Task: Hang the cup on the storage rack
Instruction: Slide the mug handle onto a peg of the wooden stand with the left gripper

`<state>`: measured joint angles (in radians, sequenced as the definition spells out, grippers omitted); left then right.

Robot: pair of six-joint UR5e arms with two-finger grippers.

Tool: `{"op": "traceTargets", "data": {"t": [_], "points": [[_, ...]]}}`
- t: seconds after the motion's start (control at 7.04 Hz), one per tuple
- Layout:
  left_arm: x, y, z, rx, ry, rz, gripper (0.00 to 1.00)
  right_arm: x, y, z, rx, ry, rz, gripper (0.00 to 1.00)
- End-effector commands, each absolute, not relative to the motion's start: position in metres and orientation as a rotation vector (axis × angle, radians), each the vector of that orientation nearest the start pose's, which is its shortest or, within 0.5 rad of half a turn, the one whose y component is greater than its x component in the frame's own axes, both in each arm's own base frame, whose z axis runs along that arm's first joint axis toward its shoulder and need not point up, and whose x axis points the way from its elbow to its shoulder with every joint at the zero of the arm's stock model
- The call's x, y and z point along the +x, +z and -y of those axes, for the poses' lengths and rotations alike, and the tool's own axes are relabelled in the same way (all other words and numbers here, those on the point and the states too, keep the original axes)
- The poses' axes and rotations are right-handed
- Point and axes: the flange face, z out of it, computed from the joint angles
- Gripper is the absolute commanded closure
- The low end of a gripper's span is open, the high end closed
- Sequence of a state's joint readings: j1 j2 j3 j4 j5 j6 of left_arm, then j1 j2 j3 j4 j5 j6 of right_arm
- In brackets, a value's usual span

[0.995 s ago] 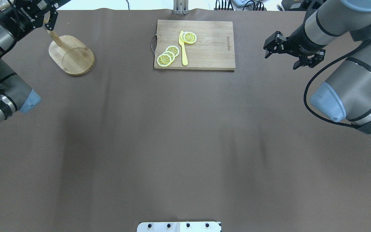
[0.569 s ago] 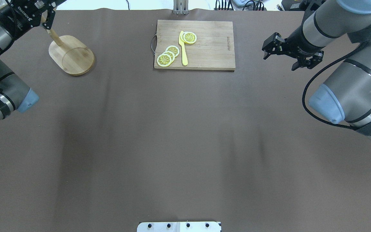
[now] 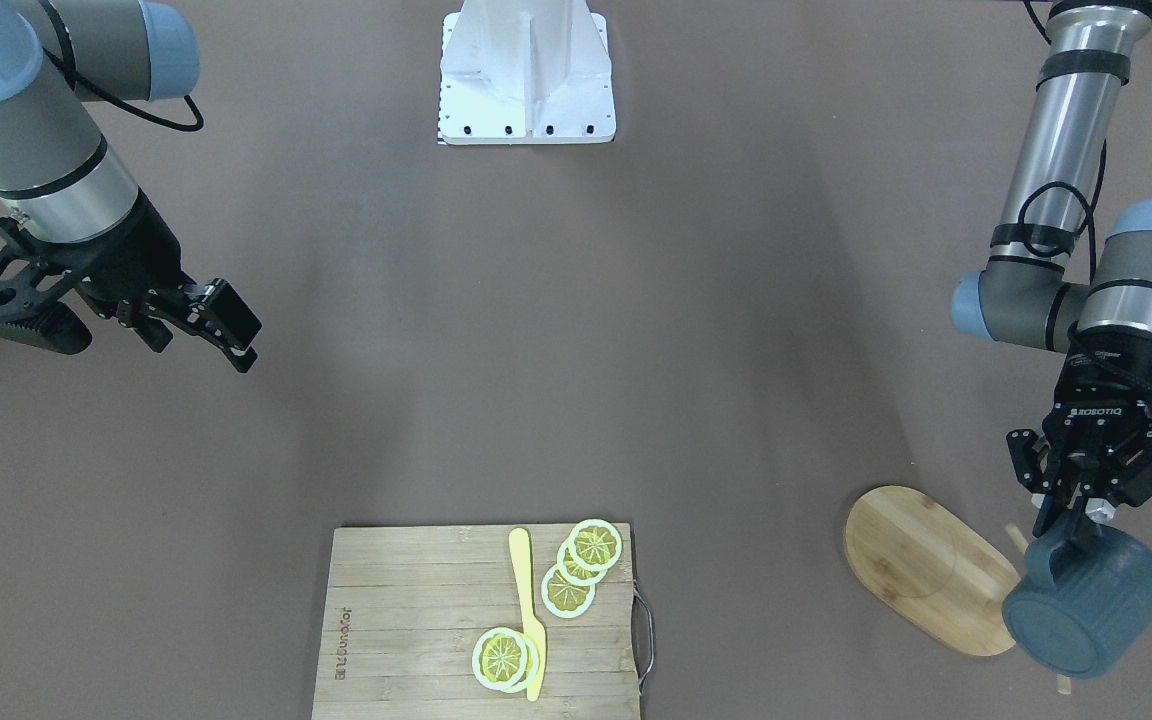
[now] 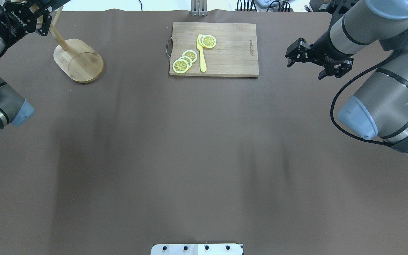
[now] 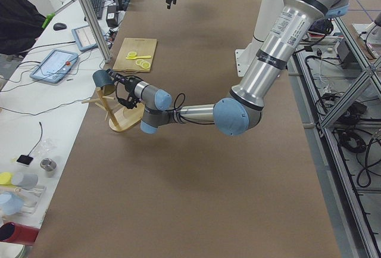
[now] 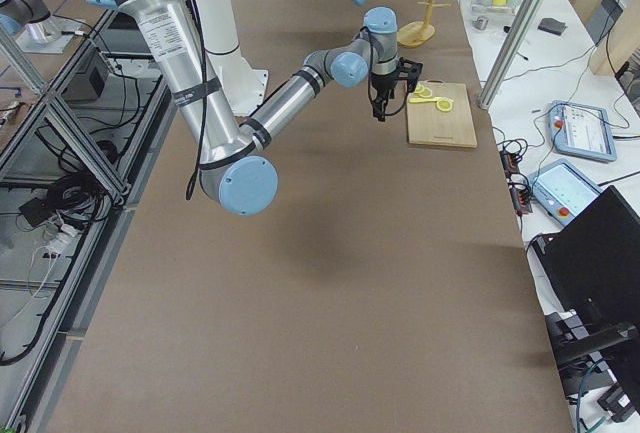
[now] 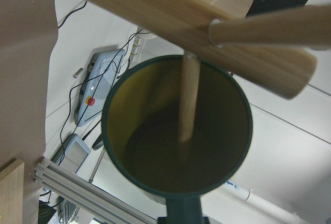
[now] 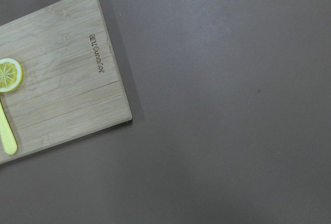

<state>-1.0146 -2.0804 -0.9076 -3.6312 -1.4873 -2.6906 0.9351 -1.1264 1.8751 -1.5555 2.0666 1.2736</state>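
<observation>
We find the slate-blue mug (image 3: 1086, 605) with a yellow-olive inside tipped on its side among the pegs of the light bamboo mug tree (image 3: 921, 565), at the far left of the brown counter (image 4: 190, 159). The left pincer (image 3: 1076, 520) pinches its loop handle (image 7: 182, 214), and one thin peg (image 7: 189, 100) pokes into its mouth. Over the last second that pincer has drifted further left, so we judge the mug is being slid onto the peg and is not yet released. The right pincer (image 4: 306, 68) hangs spread and empty, right of the wooden cutting board (image 4: 232, 53)
</observation>
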Motion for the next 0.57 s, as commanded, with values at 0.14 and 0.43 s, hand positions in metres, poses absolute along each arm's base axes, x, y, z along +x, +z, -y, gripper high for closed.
{"op": "traceTargets", "data": {"t": [0.14, 0.43], "points": [[0.2258, 0.4710, 0.6316, -0.104, -1.466, -2.223, 1.00, -0.2896, 0.2739, 0.5352, 0.049, 0.407, 0.886, 0.00], [0.2260, 0.4717, 0.6316, -0.111, -1.469, -2.222, 1.00, -0.2905, 0.2730, 0.5349, 0.049, 0.405, 0.887, 0.00]]}}
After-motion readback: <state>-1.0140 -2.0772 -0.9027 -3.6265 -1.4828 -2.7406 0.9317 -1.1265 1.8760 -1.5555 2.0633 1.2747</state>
